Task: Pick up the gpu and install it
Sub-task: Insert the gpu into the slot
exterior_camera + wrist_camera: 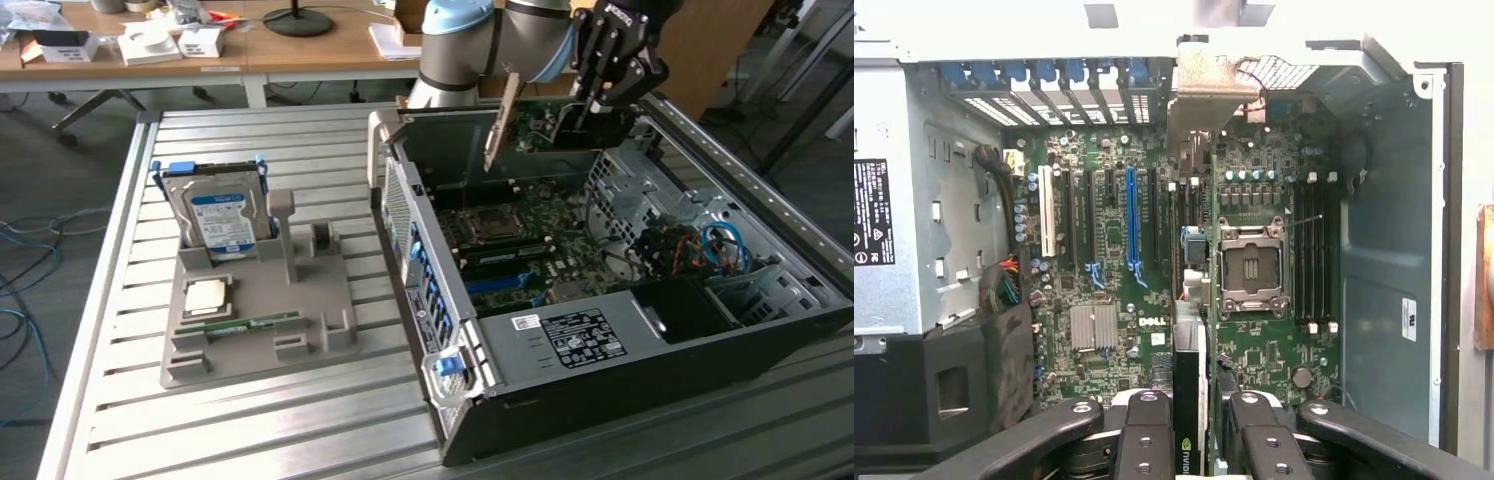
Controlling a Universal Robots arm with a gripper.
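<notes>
Dark-green, one gpu (550,128) sits clamped in one end effector (597,104).

I have the gripper (594,100) clamped on the gpu (537,126), upright above the computer case (641,400), at 2 o'clock from the hard drive (220,215).

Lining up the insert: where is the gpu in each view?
Exterior view: the gpu hangs in the pincer above the open case.
Wrist view: the gpu runs edge-on between the pincer's fingers, above the motherboard.
Shared landmark: the CPU socket.
</notes>
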